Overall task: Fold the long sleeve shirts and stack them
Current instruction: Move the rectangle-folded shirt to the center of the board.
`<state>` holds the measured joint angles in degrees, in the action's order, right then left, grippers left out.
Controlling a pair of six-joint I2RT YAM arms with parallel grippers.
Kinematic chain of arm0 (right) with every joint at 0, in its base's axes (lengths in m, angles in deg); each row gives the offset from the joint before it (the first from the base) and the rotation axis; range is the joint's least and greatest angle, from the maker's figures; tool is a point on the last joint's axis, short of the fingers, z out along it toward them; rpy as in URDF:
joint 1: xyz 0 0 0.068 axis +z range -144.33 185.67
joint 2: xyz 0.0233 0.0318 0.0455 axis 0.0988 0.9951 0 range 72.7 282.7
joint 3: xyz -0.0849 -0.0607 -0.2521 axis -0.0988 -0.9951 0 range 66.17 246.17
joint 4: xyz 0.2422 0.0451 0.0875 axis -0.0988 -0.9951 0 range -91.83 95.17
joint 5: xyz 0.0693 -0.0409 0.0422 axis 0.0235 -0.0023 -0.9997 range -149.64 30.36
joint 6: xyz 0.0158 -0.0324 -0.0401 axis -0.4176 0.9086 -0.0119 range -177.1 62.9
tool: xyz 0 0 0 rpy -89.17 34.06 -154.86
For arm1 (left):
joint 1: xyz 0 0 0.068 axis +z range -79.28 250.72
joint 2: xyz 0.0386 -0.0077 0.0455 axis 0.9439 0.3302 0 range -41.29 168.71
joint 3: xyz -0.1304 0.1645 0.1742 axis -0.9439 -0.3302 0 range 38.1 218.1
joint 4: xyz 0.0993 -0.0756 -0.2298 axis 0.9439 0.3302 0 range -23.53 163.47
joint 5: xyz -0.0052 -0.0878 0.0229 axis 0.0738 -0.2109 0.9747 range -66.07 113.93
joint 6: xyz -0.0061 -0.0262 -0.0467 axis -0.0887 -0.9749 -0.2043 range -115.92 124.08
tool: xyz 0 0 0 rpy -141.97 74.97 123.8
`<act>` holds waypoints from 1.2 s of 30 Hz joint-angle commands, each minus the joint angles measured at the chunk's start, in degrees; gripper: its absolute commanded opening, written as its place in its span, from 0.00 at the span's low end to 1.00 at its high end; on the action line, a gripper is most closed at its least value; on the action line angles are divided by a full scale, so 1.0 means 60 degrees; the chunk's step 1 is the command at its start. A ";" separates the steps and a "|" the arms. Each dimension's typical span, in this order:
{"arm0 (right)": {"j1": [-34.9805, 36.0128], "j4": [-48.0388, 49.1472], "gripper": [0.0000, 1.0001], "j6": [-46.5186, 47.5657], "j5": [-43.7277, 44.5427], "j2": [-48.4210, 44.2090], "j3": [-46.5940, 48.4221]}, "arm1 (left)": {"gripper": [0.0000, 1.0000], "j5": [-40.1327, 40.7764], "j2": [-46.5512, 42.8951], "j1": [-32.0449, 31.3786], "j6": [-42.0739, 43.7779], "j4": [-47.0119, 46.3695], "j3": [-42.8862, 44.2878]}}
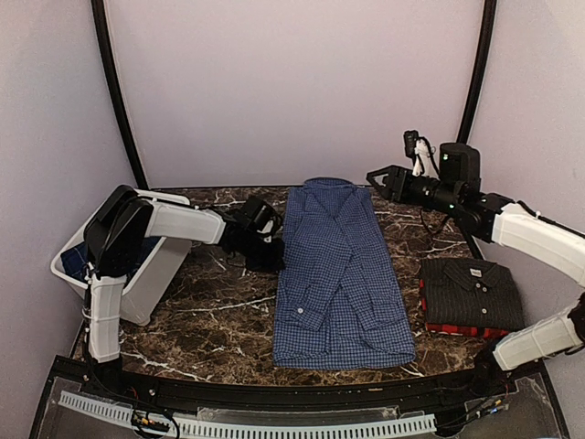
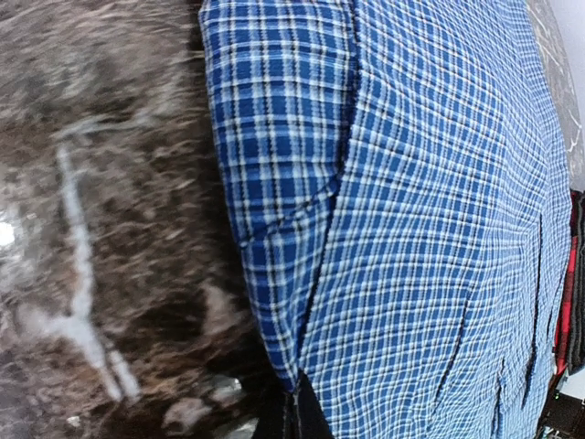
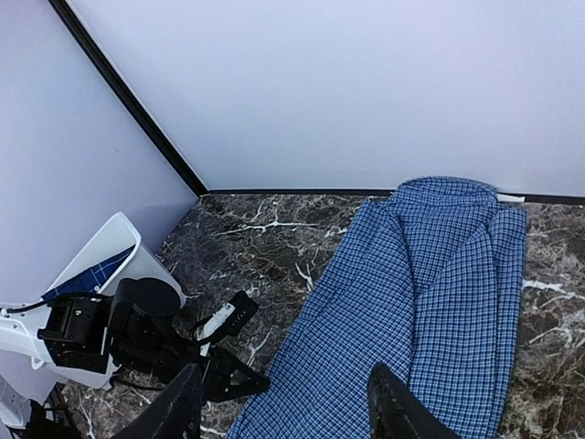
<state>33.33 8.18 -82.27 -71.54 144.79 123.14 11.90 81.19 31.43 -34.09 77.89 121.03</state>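
Observation:
A blue-and-white check shirt [image 1: 338, 274] lies flat mid-table, collar at the far end and both sleeves folded in over the front. My left gripper [image 1: 274, 254] sits low at its left edge. In the left wrist view the black fingers [image 2: 297, 416] are shut, and the folded cloth edge [image 2: 274, 302] runs down into their tips. My right gripper [image 1: 373, 178] hangs open above the shirt's far right corner, and its fingers [image 3: 178, 412] frame the shirt [image 3: 430, 293] with nothing between them. At the right a folded black pinstripe shirt [image 1: 471, 288] lies on a folded red plaid one [image 1: 457, 329].
A white plastic bin [image 1: 137, 283] with blue cloth inside stands tilted at the left edge, behind my left arm. Dark marble table [image 1: 210, 311] shows between the bin and the shirt. Walls close off the back and both sides.

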 commanded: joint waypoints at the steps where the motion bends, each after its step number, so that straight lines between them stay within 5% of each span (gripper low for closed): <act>1: 0.0239 0.0056 0.62 0.0187 0.0379 -0.0021 0.0136 | 0.00 0.0604 -0.0846 0.0373 0.0201 0.0665 -0.0829; 5: 0.0478 -0.0041 0.70 0.0257 0.0546 0.0152 0.0307 | 0.00 0.0774 -0.1314 0.0639 0.0325 0.0692 -0.1471; 12: 0.1340 -0.0795 0.98 0.0648 0.1585 0.0405 0.0743 | 0.00 0.0886 -0.2009 0.0804 0.0285 0.0732 -0.2172; 20: 0.2099 -0.2156 0.99 0.0832 0.3775 0.0043 0.0632 | 0.01 0.0691 -0.2803 0.0806 0.0040 0.0253 -0.3260; 25: 0.2046 -0.2309 0.99 0.0492 0.4385 -0.0774 -0.0065 | 0.19 0.0649 -0.3016 0.0806 0.0310 0.0449 -0.3166; 31: 0.1851 -0.2556 0.99 0.0007 0.3227 -0.1455 -0.0787 | 0.36 0.0205 -0.3861 0.0806 0.0618 0.0683 -0.3210; 36: 0.1872 -0.2770 0.99 -0.0925 0.2066 -0.1718 -0.1542 | 0.38 -0.0326 -0.4510 0.0773 0.0598 0.0868 -0.3833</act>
<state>44.63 -7.25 -82.97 -53.68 135.94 117.15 13.32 58.76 36.06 -31.43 80.30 101.60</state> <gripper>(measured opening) 0.986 0.381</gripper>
